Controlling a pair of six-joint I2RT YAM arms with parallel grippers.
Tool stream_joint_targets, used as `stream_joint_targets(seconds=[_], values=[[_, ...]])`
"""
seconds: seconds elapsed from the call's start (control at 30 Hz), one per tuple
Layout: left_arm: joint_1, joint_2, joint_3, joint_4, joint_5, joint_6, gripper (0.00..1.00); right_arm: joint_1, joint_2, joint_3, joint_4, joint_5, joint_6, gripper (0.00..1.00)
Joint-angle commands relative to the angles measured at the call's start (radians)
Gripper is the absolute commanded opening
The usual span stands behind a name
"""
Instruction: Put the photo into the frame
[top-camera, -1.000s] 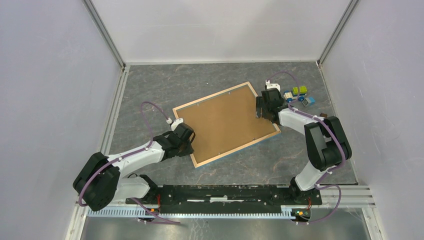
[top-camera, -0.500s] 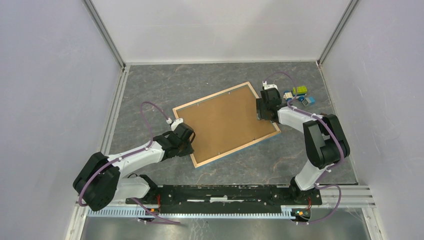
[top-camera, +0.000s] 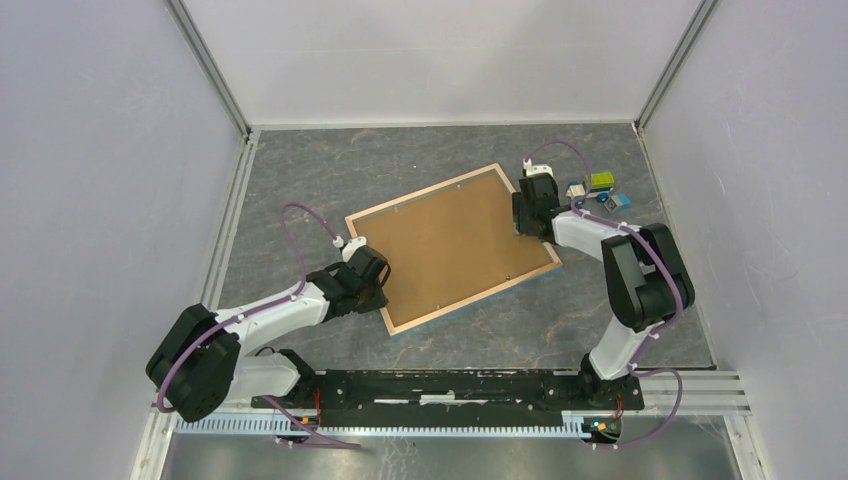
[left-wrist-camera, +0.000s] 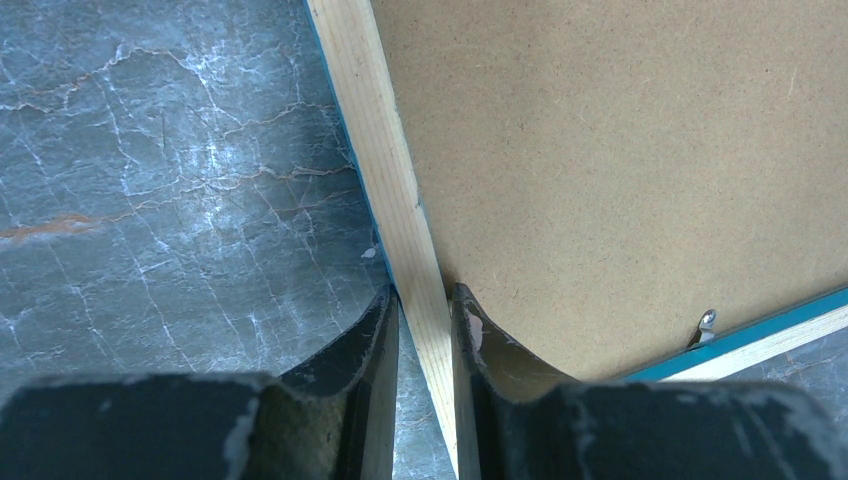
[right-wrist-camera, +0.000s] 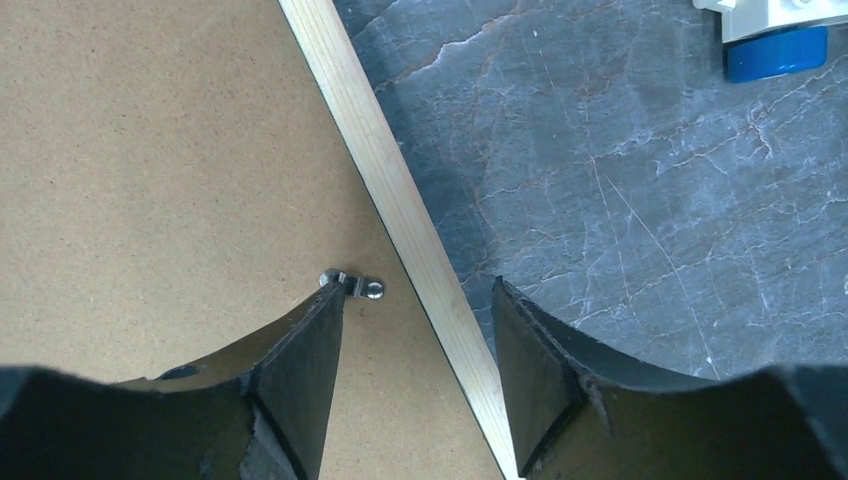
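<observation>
The frame is lying back side up, slanted, mid-table, with a brown backing board sitting inside it. The left gripper is pinching the frame's wooden rim, jaws narrowly closed on it. The right gripper is straddling the opposite rim, jaws apart and gripping nothing, with one finger beside a metal clip.

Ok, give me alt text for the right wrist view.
The open right fingers straddle the light wood rim of the frame, one over the brown backing board beside a small metal clip, the other over the grey marbled table. A blue and white block sits top right.
</observation>
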Motion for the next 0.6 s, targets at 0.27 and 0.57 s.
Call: stream_joint_targets(seconds=[0.27,0.57], values=[[0.006,0.027,-0.033,-0.052,-0.087,0.003,0.02,-0.005,0.053,0.056,-0.07,0.036,0.022,0.54],[0.006,0.031,-0.03,-0.055,-0.087,0.002,0.02,-0.004,0.07,0.07,-0.092,0.02,0.036,0.45]])
